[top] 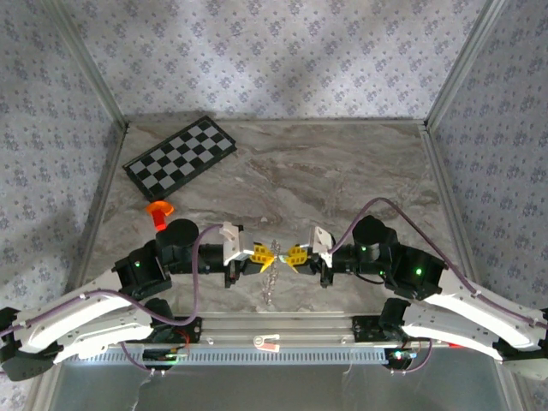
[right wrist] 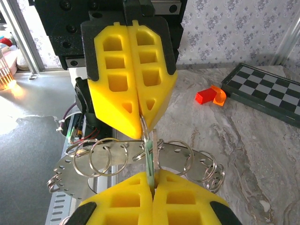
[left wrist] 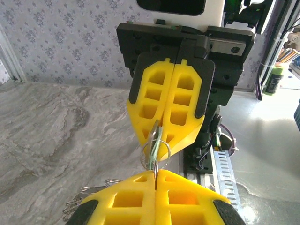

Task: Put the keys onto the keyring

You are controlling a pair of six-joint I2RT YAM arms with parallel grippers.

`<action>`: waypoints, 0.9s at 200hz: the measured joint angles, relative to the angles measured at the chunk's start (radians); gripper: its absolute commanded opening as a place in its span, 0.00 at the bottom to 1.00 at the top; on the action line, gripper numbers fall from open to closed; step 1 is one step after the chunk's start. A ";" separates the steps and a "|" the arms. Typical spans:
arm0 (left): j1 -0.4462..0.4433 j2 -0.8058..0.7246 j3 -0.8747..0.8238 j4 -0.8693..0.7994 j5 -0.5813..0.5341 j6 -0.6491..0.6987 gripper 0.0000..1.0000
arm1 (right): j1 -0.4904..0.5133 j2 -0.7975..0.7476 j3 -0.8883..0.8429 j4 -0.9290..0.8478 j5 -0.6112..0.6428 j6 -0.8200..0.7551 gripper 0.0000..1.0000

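Both arms reach in from the lower corners of the top view and meet tip to tip just below the middle of the frame. The left gripper [top: 261,254] and right gripper [top: 296,255] point at each other with almost no gap between them. Each has its yellow fingers pressed flat together.

The key [right wrist: 150,159] sits between the two tips. In the right wrist view its pale mint head runs down into the closed right gripper [right wrist: 152,176] at the bottom edge. A thin silvery end rises into the closed left gripper [right wrist: 140,131] above. In the left wrist view the key [left wrist: 153,149] stands upright at centre, its dark blade pinched in the left gripper [left wrist: 155,175] at the bottom. Its upper end goes to the tip of the right gripper [left wrist: 158,136]. A thin wire loop circles the key there; whether it is threaded through the key cannot be told.

The keyring [right wrist: 124,161] spreads across the lower middle of the right wrist view, just behind the key, a silvery band hung with wire loops. From above, the keyring [top: 271,281] shows as a small glinting cluster hanging in the air just below the meeting fingers.

An orange piece [top: 159,210] lies left of centre. A checkerboard [top: 180,157] lies at the upper left.
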 measured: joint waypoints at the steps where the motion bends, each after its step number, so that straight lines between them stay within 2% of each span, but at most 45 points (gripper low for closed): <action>1: 0.000 0.000 0.000 0.000 0.000 0.000 0.00 | 0.000 0.000 0.000 0.000 0.000 0.000 0.00; 180: -0.001 0.006 -0.010 -0.005 -0.070 0.019 0.00 | 0.007 0.035 0.073 -0.109 0.113 -0.042 0.00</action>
